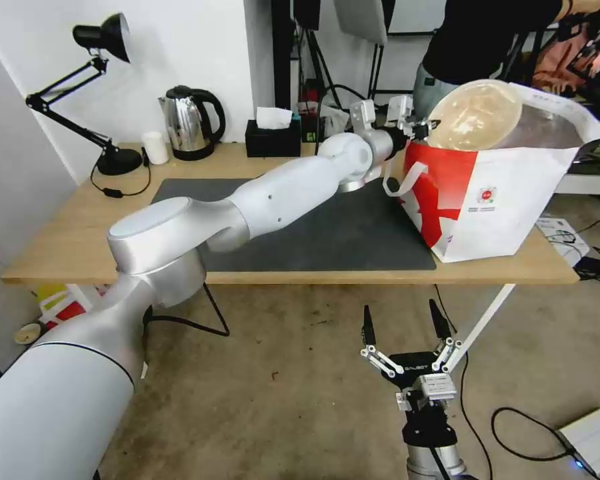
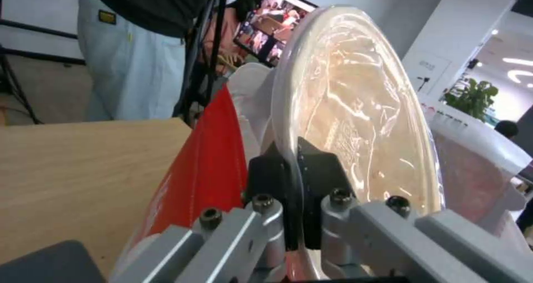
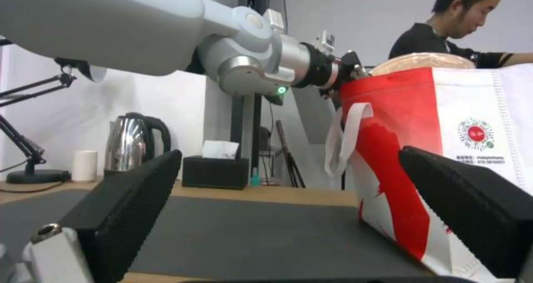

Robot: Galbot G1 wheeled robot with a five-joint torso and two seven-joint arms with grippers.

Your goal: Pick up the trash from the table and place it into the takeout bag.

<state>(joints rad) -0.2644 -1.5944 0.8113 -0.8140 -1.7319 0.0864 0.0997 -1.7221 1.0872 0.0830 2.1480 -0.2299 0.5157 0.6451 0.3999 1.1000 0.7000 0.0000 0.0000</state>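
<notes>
My left arm reaches across the table [image 1: 67,233] to the takeout bag [image 1: 507,193], which stands at the right end. The left gripper [image 1: 425,127] is shut on the rim of a tan round bowl [image 1: 477,115], a piece of trash, held on edge in the bag's open mouth. Up close, the black fingertips [image 2: 266,170] pinch the bowl's rim [image 2: 366,120] beside the bag's red side [image 2: 205,170]. My right gripper [image 1: 402,323] hangs open below the table's front edge, holding nothing. From it, the bag [image 3: 472,120] and the bowl's top [image 3: 422,61] show ahead.
A dark grey mat [image 1: 353,233] covers the table's middle. Along the back stand a black desk lamp [image 1: 103,40], a small white cup [image 1: 156,147], a kettle [image 1: 188,123] and a black tissue box [image 1: 272,137]. A person [image 1: 473,40] stands behind the bag. Cables and a white box [image 1: 593,440] lie on the floor.
</notes>
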